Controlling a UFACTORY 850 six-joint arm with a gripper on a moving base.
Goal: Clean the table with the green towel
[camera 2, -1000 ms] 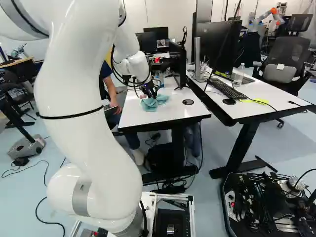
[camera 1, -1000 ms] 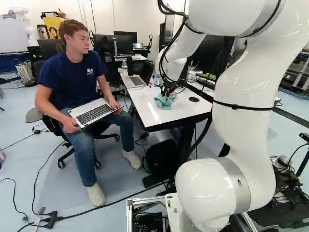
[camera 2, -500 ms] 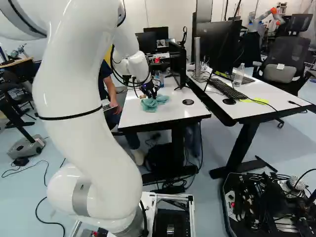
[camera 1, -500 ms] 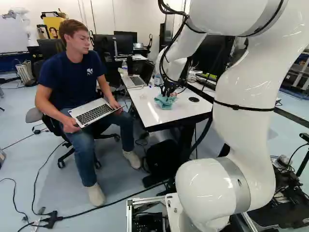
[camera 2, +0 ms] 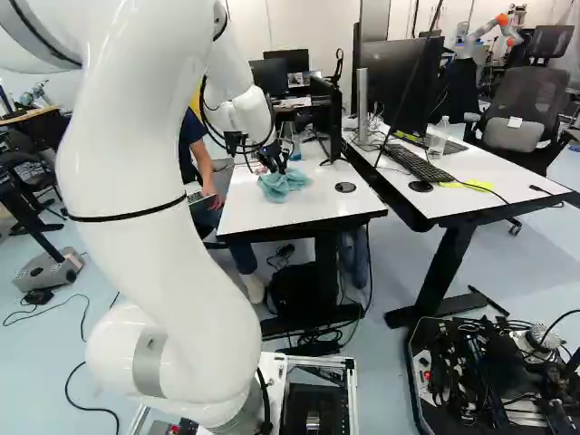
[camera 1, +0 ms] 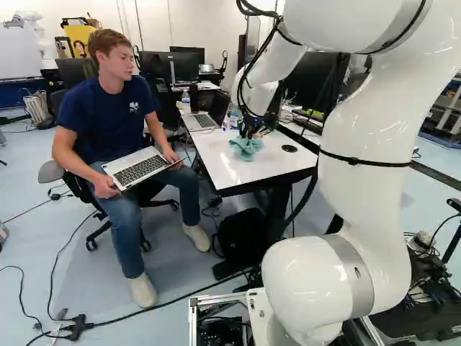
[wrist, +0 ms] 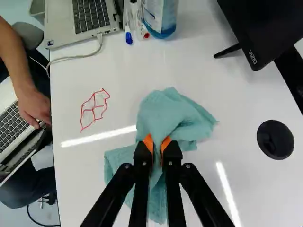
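At the far part of the white table [camera 1: 227, 169], my gripper [camera 1: 249, 132] points down into the green towel [camera 1: 247, 148]. The right base view has the gripper [camera 2: 275, 165] above the same rumpled towel [camera 2: 284, 185]. Close up in the wrist view, the gripper [wrist: 157, 150] is shut on a raised fold of the towel [wrist: 177, 116], an orange pad on either side. The rest of the cloth spreads ahead of the fingers and under them on the tabletop. A red scribble [wrist: 94, 109] marks the table beside the towel, toward the seated person.
A laptop [wrist: 92, 19], markers [wrist: 129, 34] and a blue bottle [wrist: 161, 16] stand beyond the towel. A monitor [wrist: 265, 28] and a round black disc [wrist: 275, 139] are across from the scribble. A person sits close along the table's side, a hand [wrist: 35, 106] on another laptop.
The gripper has shifted slightly over the table, and the towel at its fingers has changed shape, looking more bunched. The base has stayed put.
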